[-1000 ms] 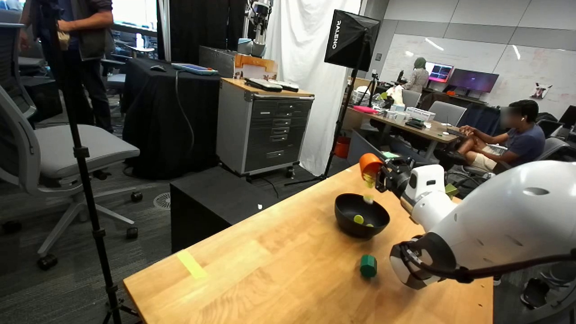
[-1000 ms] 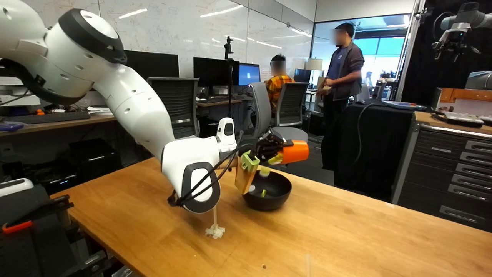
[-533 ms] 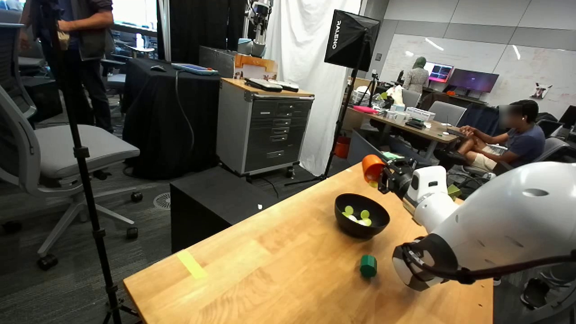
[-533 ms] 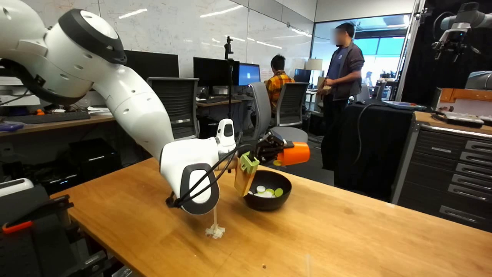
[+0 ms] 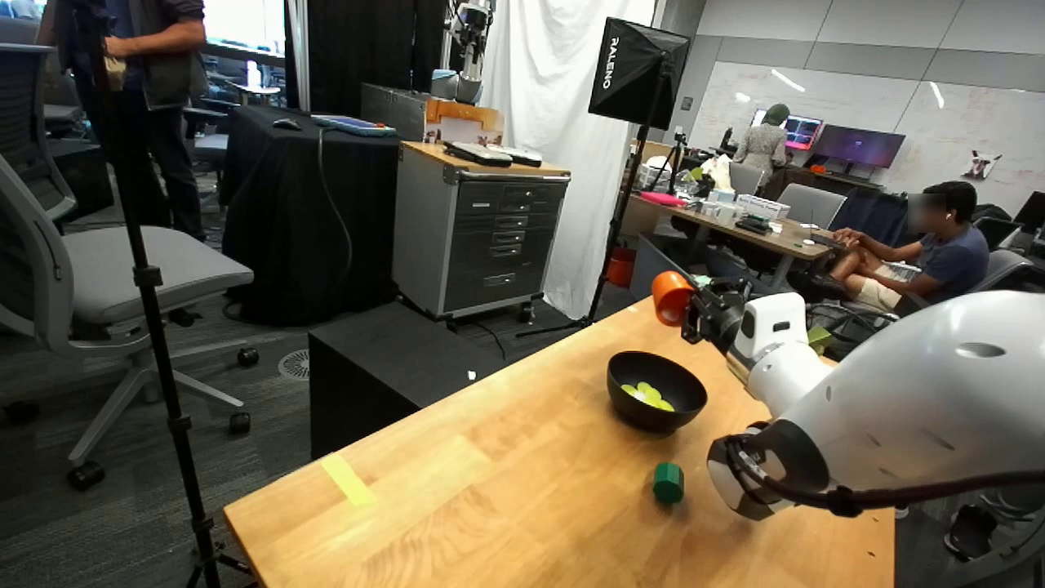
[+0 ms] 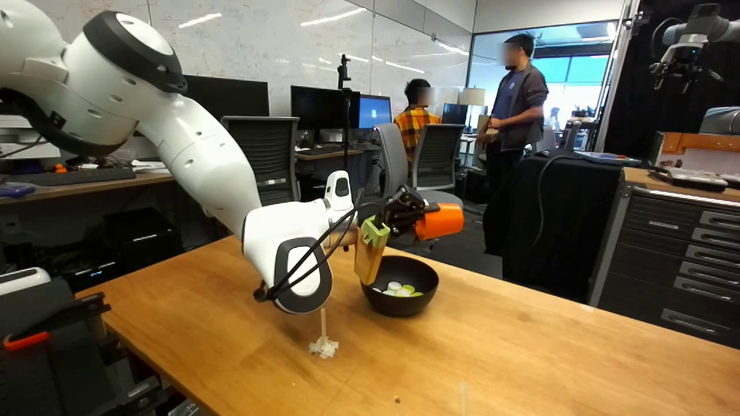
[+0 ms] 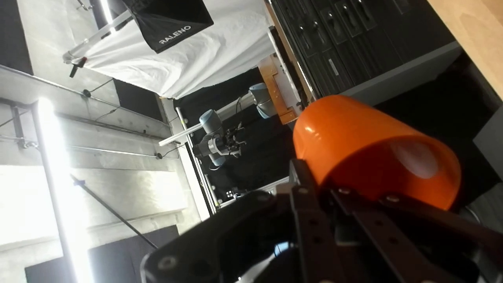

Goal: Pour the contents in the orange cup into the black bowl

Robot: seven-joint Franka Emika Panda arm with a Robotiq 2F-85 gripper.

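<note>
pincer (image 6: 426, 216) is clamped on the orange cup (image 6: 442, 222), tipped above the black bowl (image 6: 400, 306) where yellow pieces (image 5: 647, 396) sit, but if that pale patch (image 7: 416, 159) in the cup is a straggler (can't tell), swinging off early could drop it on the worktop (image 6: 520, 352)

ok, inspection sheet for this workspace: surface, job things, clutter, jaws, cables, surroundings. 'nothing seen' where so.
Surface: wooden table, yellow tape strip near one edge.
Job things: orange cup tipped on its side in midair; black bowl on the table, yellow-green and whitish pieces inside.
Clutter: green block, apart from the bowl; whitish crumpled clump.
Jaws: closed on the cup.
Cables: black cable strung along the robot arm.
Surroundings: standing person and drawer cabinet, beyond the table.
</note>
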